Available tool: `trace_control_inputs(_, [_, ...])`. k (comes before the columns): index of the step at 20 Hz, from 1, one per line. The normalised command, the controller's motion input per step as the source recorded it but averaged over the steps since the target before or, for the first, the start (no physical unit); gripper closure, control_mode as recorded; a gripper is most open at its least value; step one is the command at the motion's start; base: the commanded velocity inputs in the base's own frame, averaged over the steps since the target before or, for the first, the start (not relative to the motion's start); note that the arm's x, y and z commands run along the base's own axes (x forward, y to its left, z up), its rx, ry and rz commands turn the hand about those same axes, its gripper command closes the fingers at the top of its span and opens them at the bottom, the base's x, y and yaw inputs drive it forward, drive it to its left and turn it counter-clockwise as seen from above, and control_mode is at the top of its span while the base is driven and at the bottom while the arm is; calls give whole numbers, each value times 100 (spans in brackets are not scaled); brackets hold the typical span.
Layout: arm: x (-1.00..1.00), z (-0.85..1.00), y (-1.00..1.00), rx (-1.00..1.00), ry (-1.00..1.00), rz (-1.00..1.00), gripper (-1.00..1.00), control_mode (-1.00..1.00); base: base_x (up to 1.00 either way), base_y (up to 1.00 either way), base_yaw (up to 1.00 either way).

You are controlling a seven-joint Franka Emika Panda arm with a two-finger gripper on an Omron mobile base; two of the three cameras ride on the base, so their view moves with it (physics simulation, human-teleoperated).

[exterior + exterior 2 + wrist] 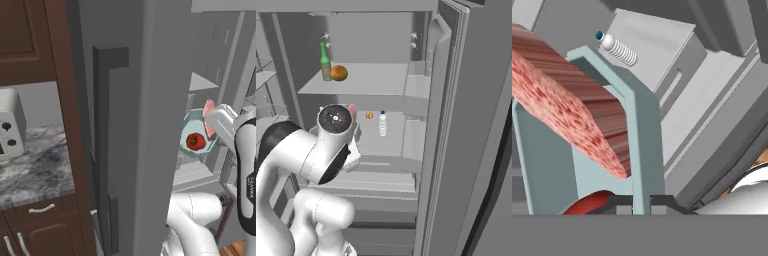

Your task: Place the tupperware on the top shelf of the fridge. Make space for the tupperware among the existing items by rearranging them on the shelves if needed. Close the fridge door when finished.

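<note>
Inside the open tall grey fridge (476, 125), at the height of its middle shelf, I hold the small pale teal tupperware (196, 134) on my end effector (640, 201), whose two dark fingertips are pinched together on the tub's thin teal wall. In the left base view the tub hangs just past the edge of the grey fridge door with its long dark bar handle (102, 145), tilted so that its open side faces the camera, with a round red food piece (195, 141) low in it and a pink strip (208, 118) at its upper right, next to my white wrist. In the hand view the pink marbled strip lies across the tub close to the lens.

From the right base view my white arm covers most of the tub; a sliver of teal and pink peeks out beside the wrist. Above it, the wide pale grey top shelf (376, 82) carries a green glass bottle (325, 62) standing upright and a round orange-brown bun (339, 73) just beside it, both at the left. On the shelf below (391, 142) stand a small clear ribbed bottle with a dark cap (383, 124) and, near it to the left, a tiny orange-brown lump (370, 115).

Left of the fridge door, a grey marbled surface (35, 172) holds a white appliance (11, 122).
</note>
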Motion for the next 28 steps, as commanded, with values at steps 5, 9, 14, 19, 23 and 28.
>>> trace_control_inputs(5, [0,62,0,4,-21,-17,100,-100,0,0,0])
trace_control_inputs(9, [8,52,0,4,-13,-19,100,-100,0,0,0])
trace_control_inputs(14, [31,44,0,9,-13,-17,100,-100,0,0,0])
trace_control_inputs(19, [64,20,-4,13,-4,-2,100,-100,0,0,0])
trace_control_inputs(23, [80,16,-12,12,3,5,100,-100,0,0,0])
trace_control_inputs(28, [82,19,-1,2,10,2,100,-100,0,0,0])
